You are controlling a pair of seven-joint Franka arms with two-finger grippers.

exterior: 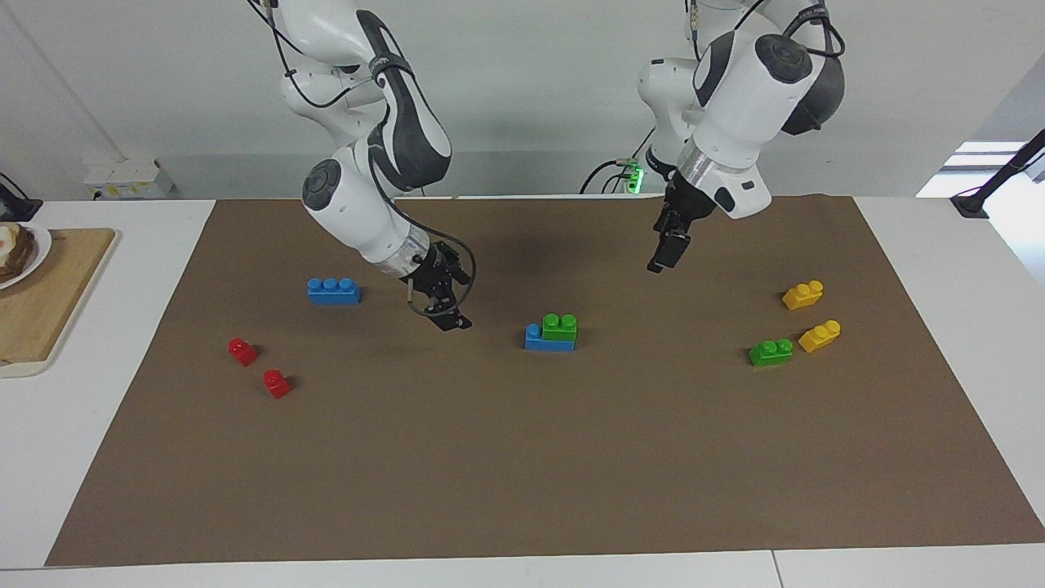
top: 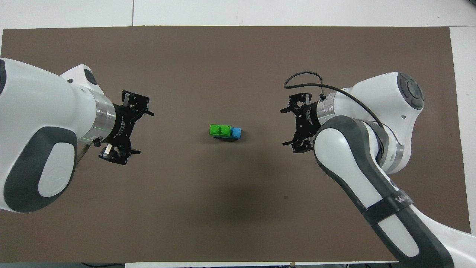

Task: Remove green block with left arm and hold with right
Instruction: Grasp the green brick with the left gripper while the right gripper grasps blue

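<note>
Overhead view shows nothing done yet: the green block sits pressed onto a blue brick mid-mat, untouched. Left gripper and right gripper flank it, well apart, fingers spread.

Lone blue brick and two red bricks toward right arm's end; two yellow bricks and loose green brick toward left arm's end. Cutting board off mat.

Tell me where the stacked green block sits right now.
The green block sits on a blue brick mid-mat, between the two raised grippers in the overhead view.
</note>
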